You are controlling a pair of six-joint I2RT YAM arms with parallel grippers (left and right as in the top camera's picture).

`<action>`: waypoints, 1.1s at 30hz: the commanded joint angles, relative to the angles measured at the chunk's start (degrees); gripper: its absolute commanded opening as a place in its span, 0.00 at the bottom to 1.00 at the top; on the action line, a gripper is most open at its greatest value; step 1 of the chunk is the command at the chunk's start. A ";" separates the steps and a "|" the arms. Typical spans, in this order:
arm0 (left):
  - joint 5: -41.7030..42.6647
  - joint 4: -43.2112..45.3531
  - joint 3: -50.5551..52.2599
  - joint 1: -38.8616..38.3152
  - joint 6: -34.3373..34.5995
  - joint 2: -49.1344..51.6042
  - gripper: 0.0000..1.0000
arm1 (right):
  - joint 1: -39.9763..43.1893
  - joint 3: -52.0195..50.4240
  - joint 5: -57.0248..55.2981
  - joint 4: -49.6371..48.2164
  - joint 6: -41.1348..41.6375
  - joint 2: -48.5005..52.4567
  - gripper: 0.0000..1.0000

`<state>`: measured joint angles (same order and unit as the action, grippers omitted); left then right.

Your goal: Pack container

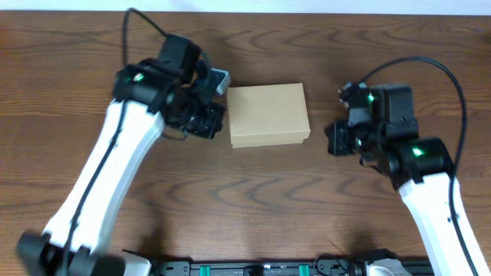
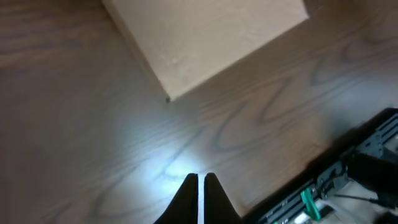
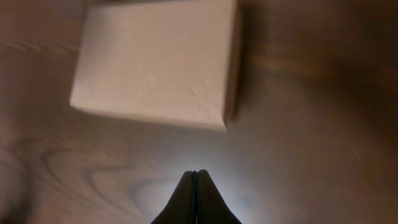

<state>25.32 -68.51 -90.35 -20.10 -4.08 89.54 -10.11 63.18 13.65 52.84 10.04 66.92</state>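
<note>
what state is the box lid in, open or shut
Shut: the container lies flat, its top a smooth closed face, no flap raised.

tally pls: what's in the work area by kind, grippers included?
Cardboard box: 1, closed
Grippers: 2, left gripper and right gripper, both shut and empty
Total: 3

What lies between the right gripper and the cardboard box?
Nothing but bare wooden table: the right wrist view shows the shut right gripper short of the closed box, apart from it.
</note>
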 commanded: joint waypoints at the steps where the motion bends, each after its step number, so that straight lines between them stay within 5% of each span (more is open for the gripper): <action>1: -6.01 -2.10 0.46 0.17 0.87 -6.14 0.06 | -0.61 0.28 -4.28 3.41 1.95 -3.80 0.01; 15: -2.32 10.49 36.72 0.17 9.51 -35.36 0.06 | -1.49 -18.73 -5.68 6.62 5.38 -35.74 0.02; 21: -2.34 11.74 39.95 0.20 15.37 -41.46 0.06 | -1.51 -21.38 -5.03 5.88 11.32 -42.82 0.01; 22: -2.36 12.28 39.95 0.20 16.24 -42.07 0.07 | -1.51 -21.38 -5.01 5.84 11.93 -43.08 0.08; 23: -2.36 12.87 39.95 0.20 17.35 -42.36 0.32 | -1.51 -21.38 -4.98 5.86 12.68 -43.10 0.32; 24: -2.36 13.44 39.95 0.20 19.30 -42.42 0.89 | -1.51 -21.38 -4.81 5.99 13.75 -43.04 0.80; 25: -2.36 14.05 39.95 0.20 22.12 -42.40 0.95 | -1.49 -21.38 -4.35 6.36 14.67 -42.97 0.99; 28: -2.40 13.92 39.98 0.20 28.81 -42.34 0.95 | -1.51 -21.38 -1.46 6.84 18.40 -42.97 0.99; 33: -2.45 12.85 39.98 0.20 28.96 -42.34 0.96 | -1.49 -21.38 2.62 6.95 20.13 -42.97 0.99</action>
<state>22.52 -55.35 -50.04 -20.03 21.87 47.24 -11.03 41.98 12.91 59.53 27.14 24.14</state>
